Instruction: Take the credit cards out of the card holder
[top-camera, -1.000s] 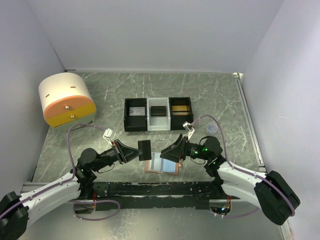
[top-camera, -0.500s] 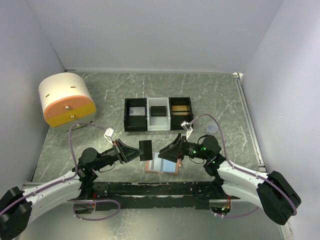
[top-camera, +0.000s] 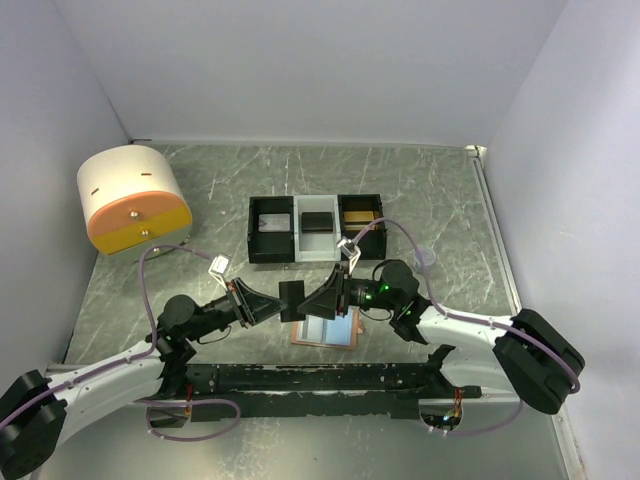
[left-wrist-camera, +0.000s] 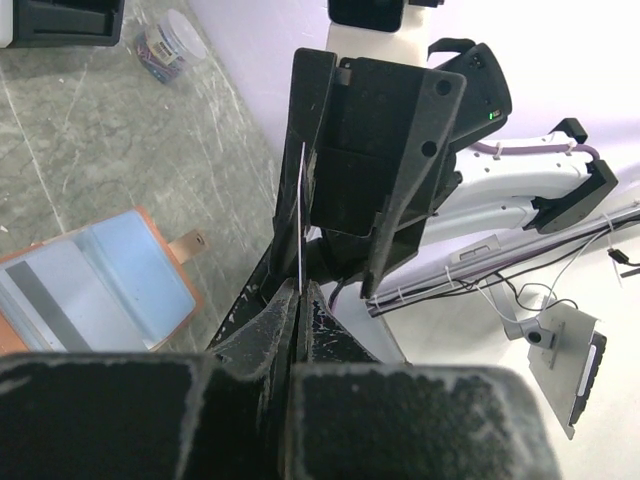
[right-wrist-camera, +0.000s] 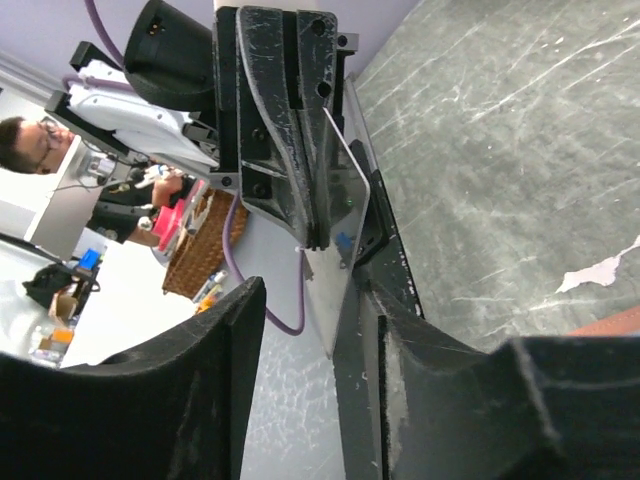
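In the overhead view the right gripper (top-camera: 318, 300) covers the upper edge of the open card holder (top-camera: 322, 334), which lies flat on the table just below centre, blue lining up. The left wrist view cuts the holder off at its lower left edge, and whether the pale, dark-striped panel inside it is another card cannot be told. The card (left-wrist-camera: 300, 222) shows there only edge-on, as a thin line. The left gripper (top-camera: 277, 301) is clamped on it, holding it roughly flat above the table at the centre of the frame. The left arm reaches in low from the lower left and the right arm from the lower right, fingertips facing. In the right wrist view the right fingers (right-wrist-camera: 215, 400) stand apart on either side of the card's free edge, with a gap visible.
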